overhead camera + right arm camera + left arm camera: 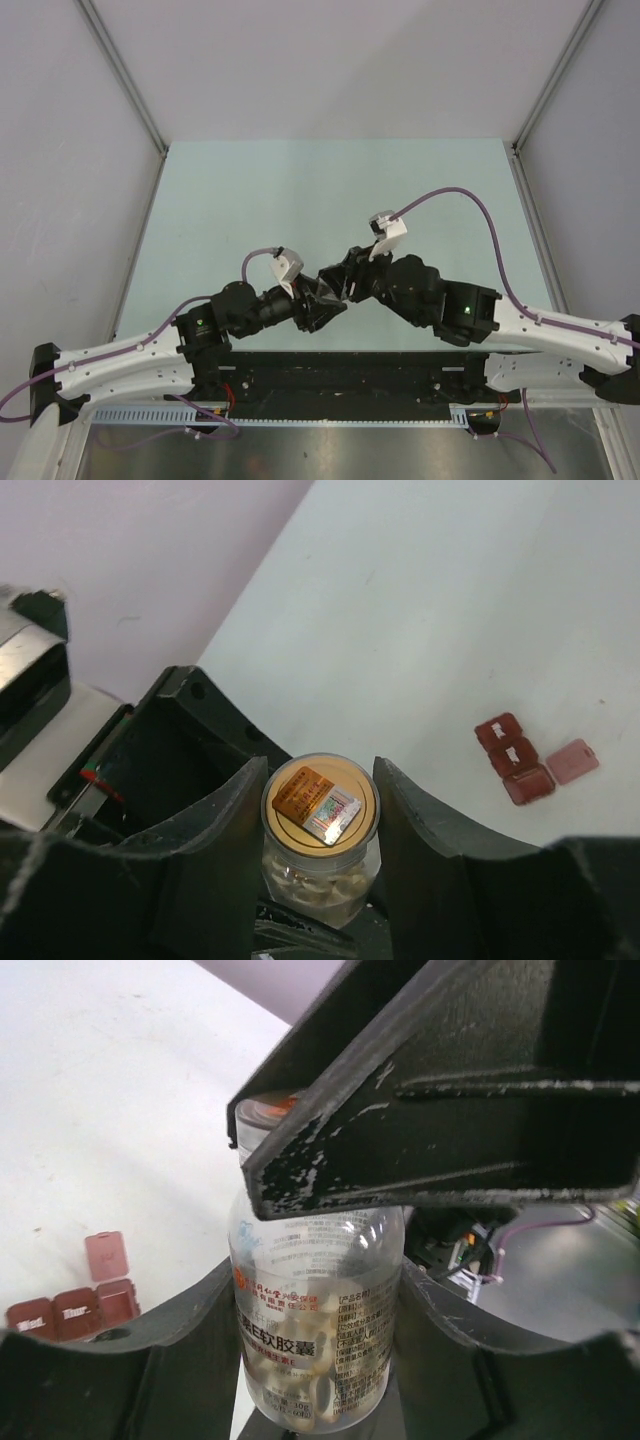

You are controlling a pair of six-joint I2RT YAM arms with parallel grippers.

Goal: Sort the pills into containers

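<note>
Holding the bottle, left pincer sits part-open; right pincer pinches cap.

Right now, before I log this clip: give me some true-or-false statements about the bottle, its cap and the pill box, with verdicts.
1. The left fingers hold the bottle. True.
2. The cap is off the bottle. False: it sits on the bottle, between the right fingers.
3. The pill box is held by the right fingers. False: it lies on the table.
4. One lid of the pill box is open. True.
</note>
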